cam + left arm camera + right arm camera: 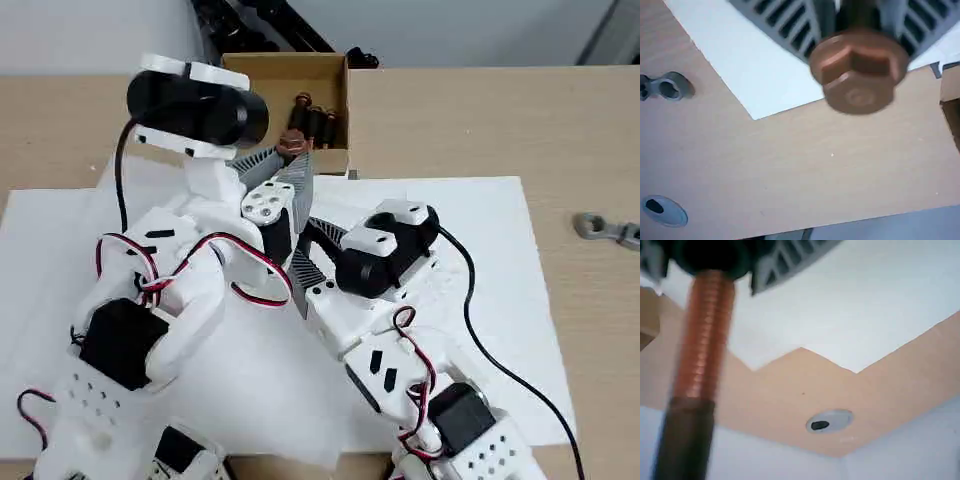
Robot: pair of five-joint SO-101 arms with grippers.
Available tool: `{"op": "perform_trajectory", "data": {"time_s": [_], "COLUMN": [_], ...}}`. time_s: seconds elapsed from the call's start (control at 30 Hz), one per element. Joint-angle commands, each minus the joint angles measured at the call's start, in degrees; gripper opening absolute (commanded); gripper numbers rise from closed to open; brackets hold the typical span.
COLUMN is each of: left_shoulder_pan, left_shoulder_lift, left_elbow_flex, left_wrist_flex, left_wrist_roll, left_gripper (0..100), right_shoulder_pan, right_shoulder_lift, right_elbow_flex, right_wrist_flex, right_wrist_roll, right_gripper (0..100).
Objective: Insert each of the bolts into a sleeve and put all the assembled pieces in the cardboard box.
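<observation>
Left hand grips a bolt at the twelve-o'clock box rim, and right hand grips a second bolt. An early release could miss the box.

A light wooden table spreads across the scene, its surface pale and matte. A white sheet lies flat over its middle, with bare wood around it at the far side and the right. A grey metal wrench rests on the bare wood near the sheet's right edge. A round grey cable grommet with a dark hole sits in the tabletop close to its edge. Past the table lies a pale grey surface, whether wall or floor I cannot tell. The light is soft and even.
</observation>
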Motion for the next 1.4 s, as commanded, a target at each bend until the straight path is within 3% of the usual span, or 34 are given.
{"op": "perform_trajectory", "data": {"time_s": [0.0, 1.37], "left_shoulder_pan": [0.4, 3.6], "left_shoulder_lift": [-1.1, -1.5], "left_elbow_flex": [-0.1, 2.3], "left_wrist_flex": [-0.9, 3.8], "left_wrist_roll": [0.1, -1.0], "left_gripper": [0, 0], "right_shoulder_pan": [-0.7, -0.7], "right_shoulder_lift": [0.0, 0.0], "right_elbow_flex": [-0.8, -0.8], "right_wrist_flex": [-1.4, -1.4], "right_wrist_roll": [0.7, 0.7], "right_gripper": [0.2, 0.2]}}
